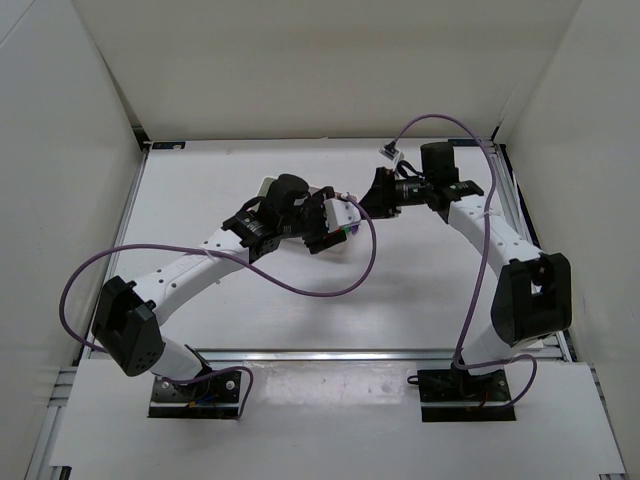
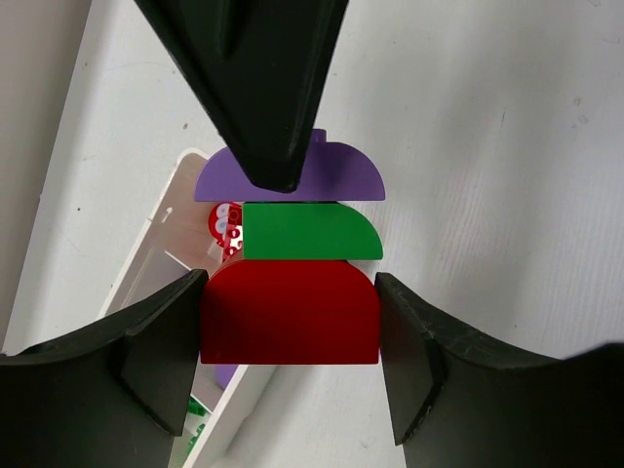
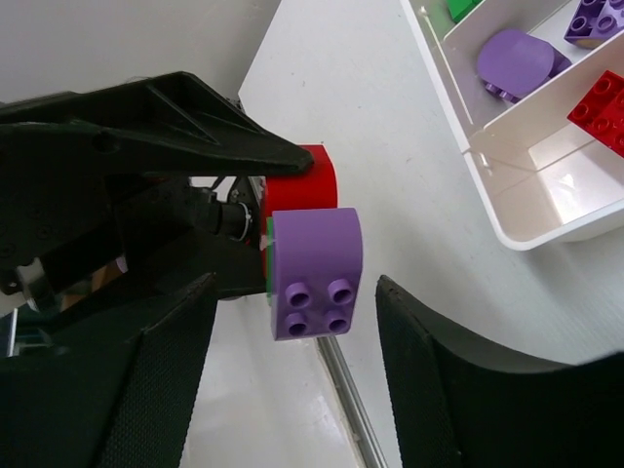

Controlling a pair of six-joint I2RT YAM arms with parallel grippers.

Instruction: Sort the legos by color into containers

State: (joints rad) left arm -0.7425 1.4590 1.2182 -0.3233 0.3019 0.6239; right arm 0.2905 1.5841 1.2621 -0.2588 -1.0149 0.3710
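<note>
Three legos are stuck together in a stack held above the table: a red one (image 2: 290, 312), a green one (image 2: 307, 231) and a purple one (image 2: 336, 180). My left gripper (image 2: 290, 327) is shut on the red lego, both pads pressed against its sides. In the right wrist view the purple lego (image 3: 312, 268) sits studs-out between the fingers of my right gripper (image 3: 297, 292), which is open, with a gap on each side. The containers are compartments of a white tray (image 3: 517, 229). They hold red (image 3: 604, 112), purple (image 3: 517, 58) and green (image 3: 463, 8) legos.
In the top view both grippers meet mid-table, the left (image 1: 335, 225) and the right (image 1: 378, 195), over the tray (image 1: 268, 187), which the left arm mostly hides. A purple cable (image 1: 330, 290) loops across the table. White walls enclose the workspace.
</note>
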